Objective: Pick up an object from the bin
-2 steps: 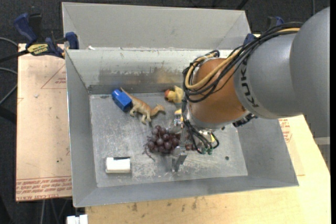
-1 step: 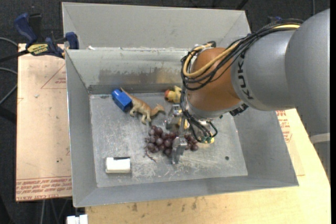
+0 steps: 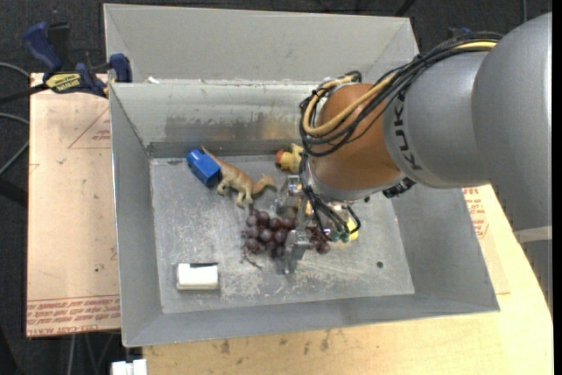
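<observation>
The arm is reaching into the grey bin from the right, and its orange wrist cover is hanging over the middle of the bin floor. Below the cover, the jaws are pointing down at a bunch of dark purple grapes. The bunch is lying near the middle of the floor, a little toward the front wall. The jaws are standing at the right edge of the bunch, touching it or just beside it. Metal parts and cables are crowding that spot, so I cannot tell whether the jaws are open, closed or gripping the grapes.

A tan toy dinosaur is lying just behind the grapes and to their left. A blue block is sitting right beside the dinosaur, near the foot of the back wall. A small yellow toy is peeking out at the left edge of the orange cover, which is partly hiding it. A small green and yellow thing is showing under the wrist, to the right of the grapes, too covered to name. A white block is resting in the front left corner, well apart from everything else.
</observation>
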